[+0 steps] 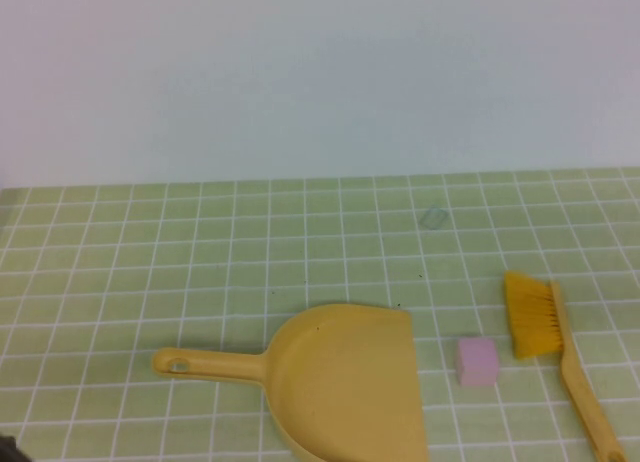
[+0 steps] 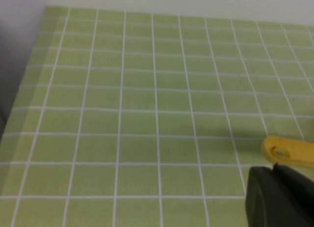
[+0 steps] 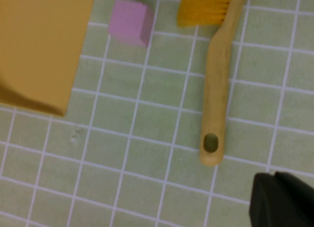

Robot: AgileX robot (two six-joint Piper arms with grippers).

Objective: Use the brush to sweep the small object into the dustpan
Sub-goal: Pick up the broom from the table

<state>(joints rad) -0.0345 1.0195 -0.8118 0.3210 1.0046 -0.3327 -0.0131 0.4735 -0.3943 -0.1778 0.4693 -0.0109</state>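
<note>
Flatly laid out on the green-tiled desk [image 1: 200, 262], the three task things sit along the near edge. The yellow dustpan [image 1: 345, 382] lies near the middle of that edge, its wide scoop reaching down to the near edge and its straight open lip facing the right edge; its long thin handle [image 1: 205, 363] runs toward the left edge and ends in a tip with a hole.

Just beside the open lip, on the side of the right edge, the small pale pink cube [image 1: 478, 361] stands on a tile, apart from the dustpan and apart from the brush [image 1: 555, 357]. The brush lies between the cube and the right edge, its yellow-orange bristles [image 1: 530, 314] on the far side and its slim pale handle slanting toward the near right corner, where its holed end [image 3: 210, 143] rests on the tiles.

A faint grey square mark [image 1: 433, 218] shows farther back, toward the far edge.

Only a dark tip of the left arm reaches into the high view, in the near left corner. The left gripper [image 2: 279, 197] hangs over the near left part of the desk, close to the dustpan handle's tip [image 2: 287, 151], fingers pressed together and holding nothing. The right gripper [image 3: 282, 200] hangs above the near right corner, just past the brush handle's end, likewise closed and empty.
</note>
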